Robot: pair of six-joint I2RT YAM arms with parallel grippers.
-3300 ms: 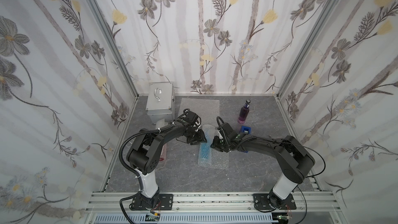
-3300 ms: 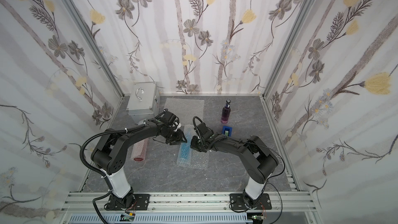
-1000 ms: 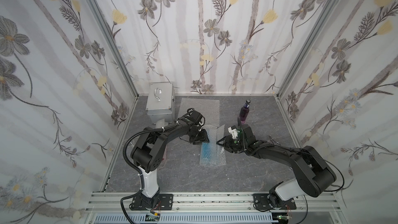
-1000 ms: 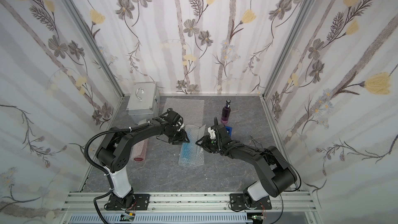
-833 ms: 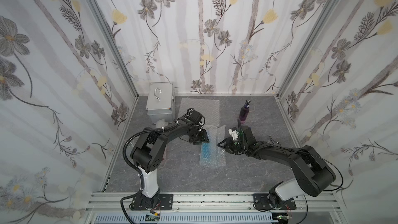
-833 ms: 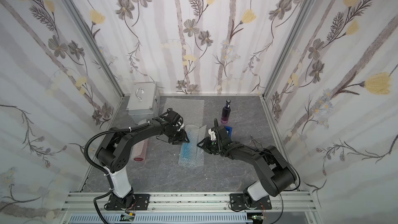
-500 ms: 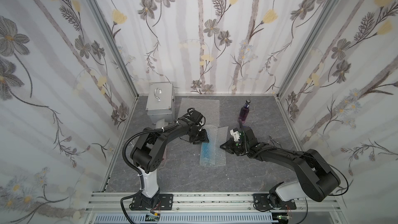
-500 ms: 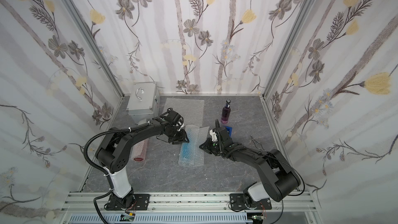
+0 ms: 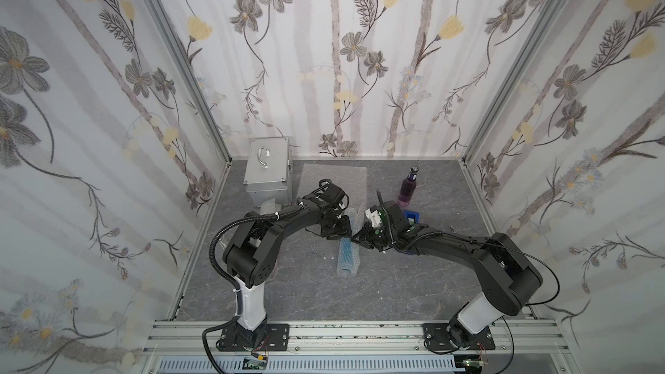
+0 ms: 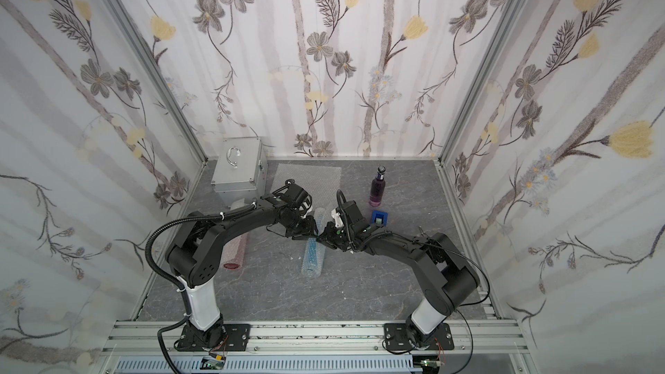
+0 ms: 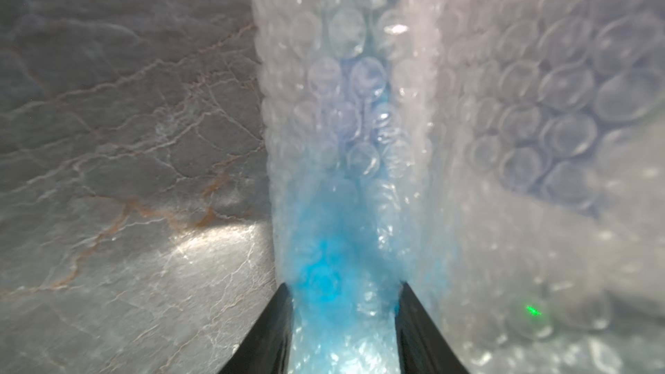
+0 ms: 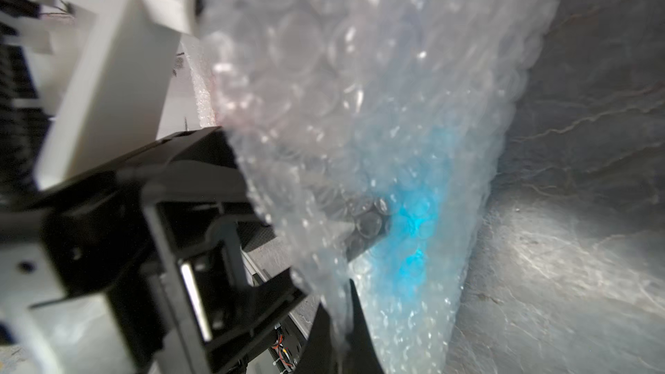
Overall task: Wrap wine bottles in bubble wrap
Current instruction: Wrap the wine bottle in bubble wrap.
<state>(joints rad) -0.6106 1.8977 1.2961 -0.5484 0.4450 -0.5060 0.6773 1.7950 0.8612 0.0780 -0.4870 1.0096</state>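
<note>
While checking both top views, found blue bottle [image 9: 345, 246] lying on the table [image 9: 306, 293], rolled in bubble wrap [image 9: 348, 269]. Could not judge either grip from above. Settled by left wrist view: left gripper [image 11: 343, 289] clamped across the wrapped bottle, one black finger on each side of the blue roll. Settled by right wrist view: right gripper [image 12: 342, 318] pinched together on a loose flap of the wrap. Spotted wrapped red bottle [image 10: 237, 250] in a top view, lying beside left arm [image 10: 216, 239]. Logged purple bottle [image 9: 408, 188] upright, bare, just behind blue tape dispenser [image 9: 412, 217].
</note>
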